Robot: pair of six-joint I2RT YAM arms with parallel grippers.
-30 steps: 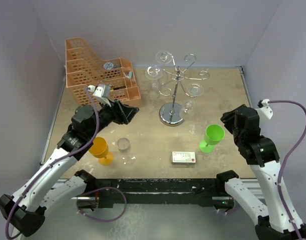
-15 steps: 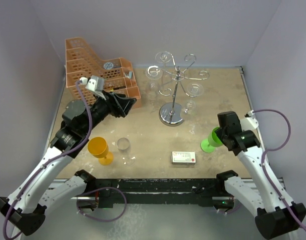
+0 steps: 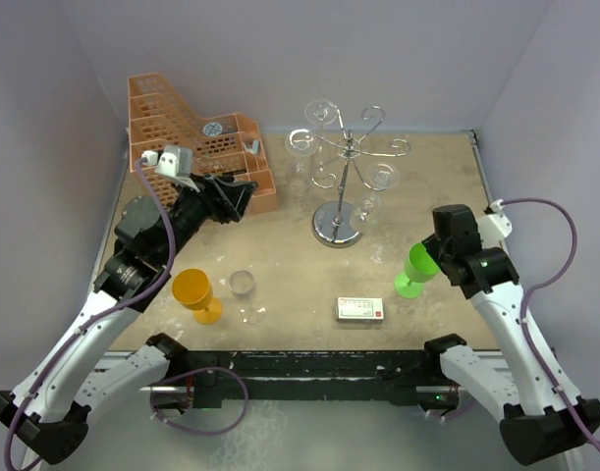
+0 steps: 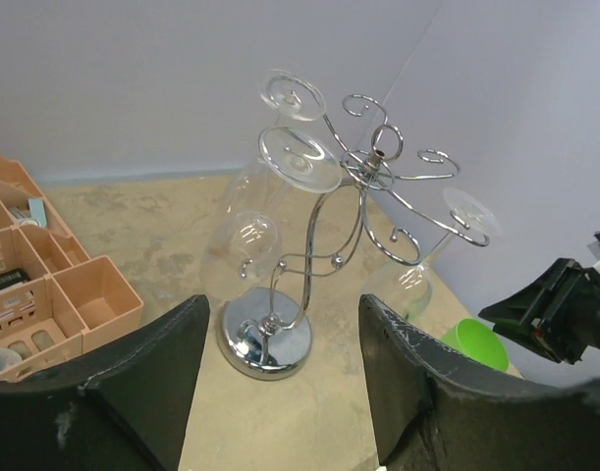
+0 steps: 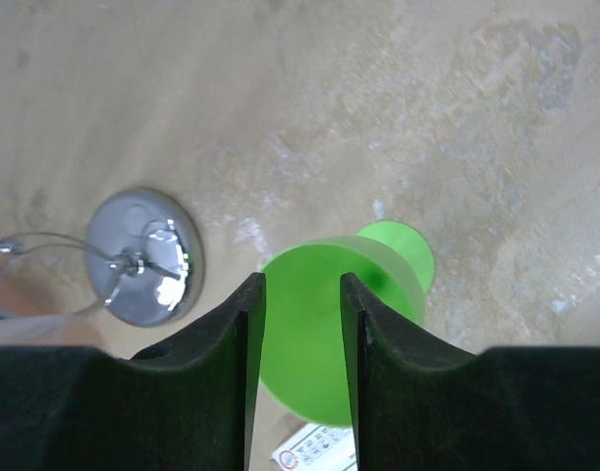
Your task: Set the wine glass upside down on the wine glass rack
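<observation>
The left gripper [image 4: 280,319] hangs partly open, facing the chrome wine glass rack [image 4: 271,340]. The right gripper [image 5: 301,287] holds its fingers apart just over the green goblet [image 5: 304,358]; I can't tell if they touch it.

Shiny chrome wire rack [image 3: 336,225], glossy green plastic glass [image 3: 416,266], rough matt tabletop [image 3: 300,270]

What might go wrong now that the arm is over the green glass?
The right gripper looks set narrower than the bowl of the green wine glass, so it may bump and topple the glass instead of gripping it. Later, the wine glass rack already holds clear glasses, so hanging another could knock them.
</observation>
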